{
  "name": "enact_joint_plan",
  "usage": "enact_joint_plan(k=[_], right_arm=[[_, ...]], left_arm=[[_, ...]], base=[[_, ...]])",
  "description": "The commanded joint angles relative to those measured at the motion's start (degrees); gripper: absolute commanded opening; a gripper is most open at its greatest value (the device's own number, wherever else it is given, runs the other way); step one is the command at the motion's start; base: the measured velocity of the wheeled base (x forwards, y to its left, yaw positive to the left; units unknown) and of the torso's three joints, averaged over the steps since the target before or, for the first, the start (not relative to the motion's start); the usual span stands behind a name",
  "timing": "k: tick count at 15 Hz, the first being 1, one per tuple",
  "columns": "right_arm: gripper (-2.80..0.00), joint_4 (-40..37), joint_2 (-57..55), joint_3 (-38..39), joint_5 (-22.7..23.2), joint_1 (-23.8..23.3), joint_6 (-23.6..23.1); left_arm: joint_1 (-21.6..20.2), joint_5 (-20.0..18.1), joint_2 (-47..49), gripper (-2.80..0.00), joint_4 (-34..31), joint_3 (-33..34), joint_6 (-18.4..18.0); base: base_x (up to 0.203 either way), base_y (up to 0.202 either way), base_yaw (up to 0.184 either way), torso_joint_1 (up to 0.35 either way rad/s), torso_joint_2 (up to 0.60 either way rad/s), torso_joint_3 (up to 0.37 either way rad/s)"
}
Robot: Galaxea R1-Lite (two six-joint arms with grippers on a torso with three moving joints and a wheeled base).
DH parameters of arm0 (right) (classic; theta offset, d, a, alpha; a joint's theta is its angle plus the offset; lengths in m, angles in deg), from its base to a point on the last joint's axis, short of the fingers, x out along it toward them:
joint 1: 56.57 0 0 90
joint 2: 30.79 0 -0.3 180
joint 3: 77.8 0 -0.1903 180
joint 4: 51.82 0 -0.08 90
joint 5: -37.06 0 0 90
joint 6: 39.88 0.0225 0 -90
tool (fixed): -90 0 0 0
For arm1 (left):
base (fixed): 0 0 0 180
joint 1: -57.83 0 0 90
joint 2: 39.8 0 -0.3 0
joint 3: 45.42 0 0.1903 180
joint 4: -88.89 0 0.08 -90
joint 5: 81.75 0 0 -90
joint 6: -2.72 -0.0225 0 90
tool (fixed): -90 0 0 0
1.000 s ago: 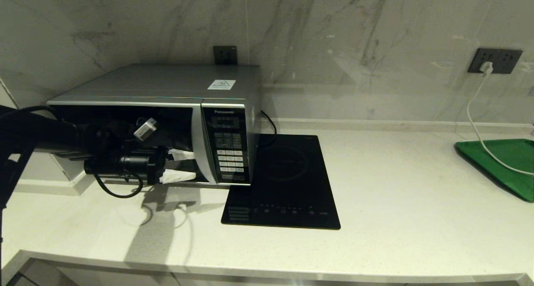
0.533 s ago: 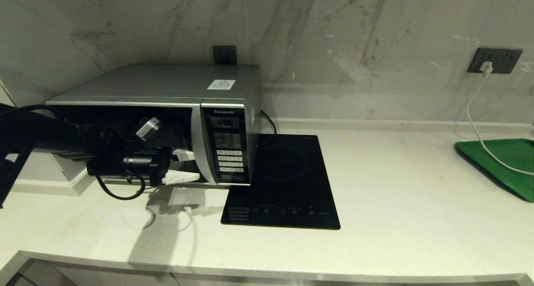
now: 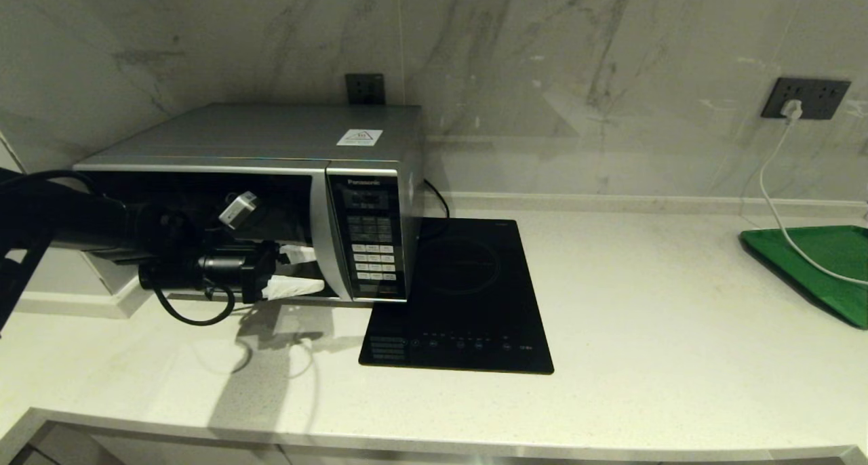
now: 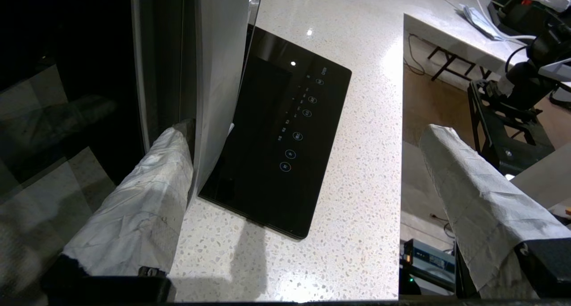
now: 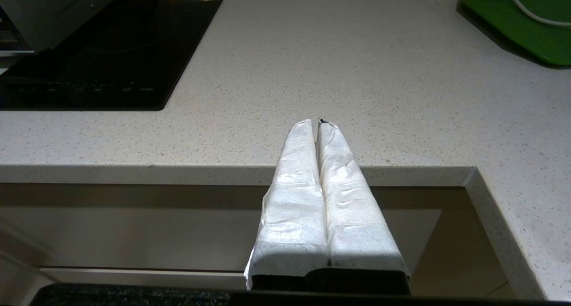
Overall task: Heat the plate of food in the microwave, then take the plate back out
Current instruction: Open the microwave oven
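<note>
The silver-grey microwave (image 3: 271, 136) stands at the back left of the counter, and its dark glass door looks shut. My left gripper (image 3: 312, 270) hangs open in front of the lower right part of the door, next to the button panel (image 3: 371, 248). In the left wrist view one wrapped finger (image 4: 147, 194) touches the silver strip (image 4: 218, 74) at the door's edge. The other finger (image 4: 473, 199) stands far off it, with the door handle between them. The plate of food is hidden. My right gripper (image 5: 317, 123) is shut and empty, parked above the counter's front edge.
A flat black induction hob (image 3: 468, 282) lies right of the microwave. A green tray (image 3: 814, 261) sits at the far right with a white cable (image 3: 773, 200) running over it from a wall socket. The pale stone counter (image 3: 678, 329) stretches between them.
My left gripper has shifted slightly right along the microwave door toward the button panel and has stayed open. The right arm has not moved.
</note>
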Motion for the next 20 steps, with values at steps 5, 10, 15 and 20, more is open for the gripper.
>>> enact_joint_plan(k=[5, 10, 15, 20], right_arm=[[-2.80, -0.01, 0.02, 0.00, -0.01, 0.02, 0.02], [-2.80, -0.01, 0.02, 0.00, -0.01, 0.10, 0.02], [-2.80, -0.01, 0.02, 0.00, -0.01, 0.02, 0.02], [-2.80, -0.01, 0.02, 0.00, -0.01, 0.02, 0.02]], left_arm=[[-0.24, 0.00, 0.70, 0.00, -6.72, 0.10, -0.04], [-2.55, 0.28, 1.69, 0.00, -18.98, 0.00, -0.40], [-3.63, 6.12, 3.38, 0.00, -13.45, 0.32, -2.16], [-10.98, 11.68, 3.09, 0.00, 3.62, 4.31, -2.48]], base=[[0.000, 0.000, 0.000, 0.000, 0.00, 0.000], [0.000, 0.000, 0.000, 0.000, 0.00, 0.000], [0.000, 0.000, 0.000, 0.000, 0.00, 0.000], [0.000, 0.000, 0.000, 0.000, 0.00, 0.000]])
